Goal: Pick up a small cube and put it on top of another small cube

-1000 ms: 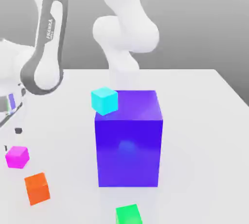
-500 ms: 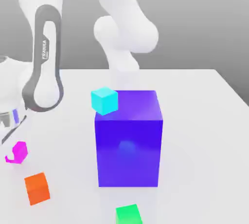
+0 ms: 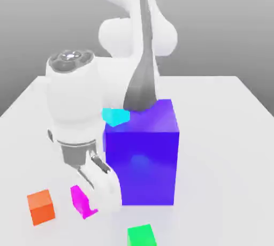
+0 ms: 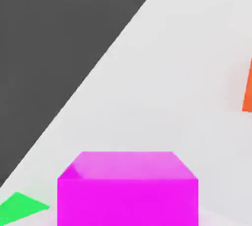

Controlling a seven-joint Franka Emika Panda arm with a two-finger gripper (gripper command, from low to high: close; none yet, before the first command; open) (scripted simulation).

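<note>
The pincer (image 3: 88,199) is closed on the small magenta cube (image 3: 80,201), which hangs tilted at its tip, clear of the white surface (image 3: 225,148) — apparently lifted so it can travel over the other blocks rather than push through them. In the hand view the same cube (image 4: 128,188) sits square and close beneath the camera, which suggests a centred grip. Just beside it, toward the exterior view's left, the orange cube (image 3: 41,206) rests on the surface; a green cube (image 3: 142,236) lies near the lower edge, a little toward the exterior view's right. Immediately beside the hand on the exterior view's right stands the big blue-purple block (image 3: 142,154), and a cyan cube (image 3: 115,116) sits at its upper corner, partly hidden by the arm. That makes four small cubes — one magenta, one orange, one green, one cyan — and one large block. For stacking, the orange cube looks the nearest and easiest target, flat on the surface and unobstructed; the carried cube's tilt would probably need levelling before release, or it may slide off.
</note>
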